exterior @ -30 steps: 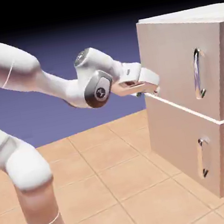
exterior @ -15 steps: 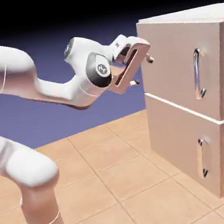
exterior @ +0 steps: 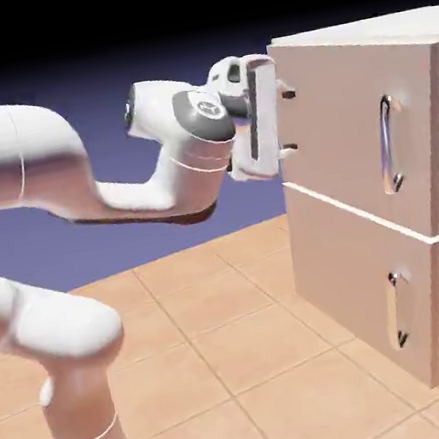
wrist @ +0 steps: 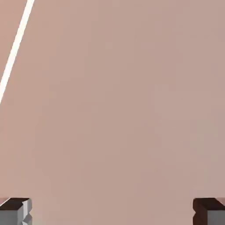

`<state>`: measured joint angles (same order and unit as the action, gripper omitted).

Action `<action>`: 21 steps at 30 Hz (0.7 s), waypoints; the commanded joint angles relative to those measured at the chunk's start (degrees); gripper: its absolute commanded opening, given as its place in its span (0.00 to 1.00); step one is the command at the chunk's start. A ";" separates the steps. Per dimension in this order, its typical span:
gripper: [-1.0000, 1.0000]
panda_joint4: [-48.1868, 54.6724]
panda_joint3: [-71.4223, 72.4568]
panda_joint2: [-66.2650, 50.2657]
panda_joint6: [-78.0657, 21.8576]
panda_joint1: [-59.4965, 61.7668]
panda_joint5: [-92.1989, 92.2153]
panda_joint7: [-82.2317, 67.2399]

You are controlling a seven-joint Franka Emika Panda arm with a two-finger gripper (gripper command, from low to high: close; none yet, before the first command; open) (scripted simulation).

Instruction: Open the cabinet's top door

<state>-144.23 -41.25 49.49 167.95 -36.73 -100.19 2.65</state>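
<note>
Holds claw [exterior: 290,121] wide open and empty near the nine o'clock edge of the closed top door [exterior: 328,93]. Leaves bare panel toward the handle [exterior: 386,145] at four o'clock.

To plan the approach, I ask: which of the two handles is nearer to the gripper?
The curved silver metal handle on the larger upper door; the other handle sits lower, on the shorter door.
</note>
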 commanded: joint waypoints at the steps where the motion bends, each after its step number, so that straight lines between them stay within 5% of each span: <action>1: 0.50 0.42 -1.03 0.42 -0.15 -0.90 -2.50 -0.99; 21: 0.50 8.76 -21.55 8.79 -3.17 -18.83 -52.33 -20.79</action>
<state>-135.48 -62.80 58.28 164.78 -55.56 -152.51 -18.14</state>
